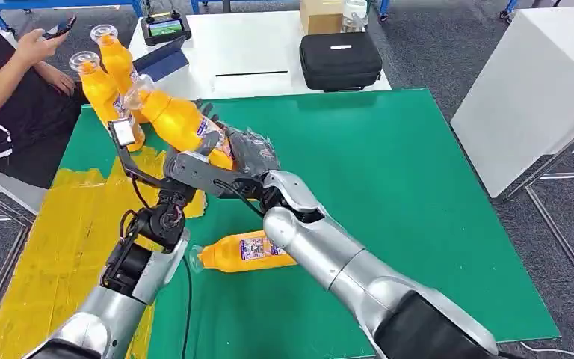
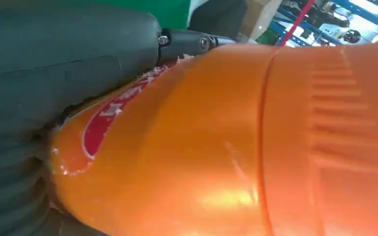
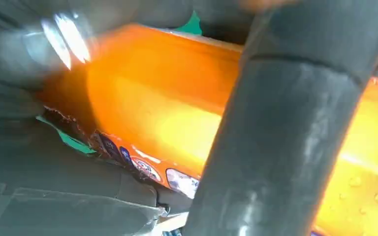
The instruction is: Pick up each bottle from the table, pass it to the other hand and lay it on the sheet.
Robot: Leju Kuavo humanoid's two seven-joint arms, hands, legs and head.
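Note:
An orange bottle (image 1: 176, 120) is held tilted above the left part of the green table (image 1: 389, 194), cap toward the far left. My left hand (image 1: 194, 170) supports its lower body from underneath, and my right hand (image 1: 252, 153) wraps its base end from the right. Up close, the bottle (image 2: 226, 147) lies against the left hand's thumb (image 2: 54, 64). The right hand's fingers (image 3: 285, 137) curl over the bottle (image 3: 167, 113). Two more orange bottles (image 1: 103, 93) (image 1: 118, 63) stand at the far left. Another bottle (image 1: 243, 252) lies on the green surface under my right forearm. A yellow sheet (image 1: 67, 232) covers the left side.
A person (image 1: 7, 97) sits at the far left holding a phone. Behind the green table stands a white table with a black case (image 1: 340, 60), a small screen device (image 1: 164, 28) and a cardboard box (image 1: 321, 13). A white cabinet (image 1: 538, 97) stands to the right.

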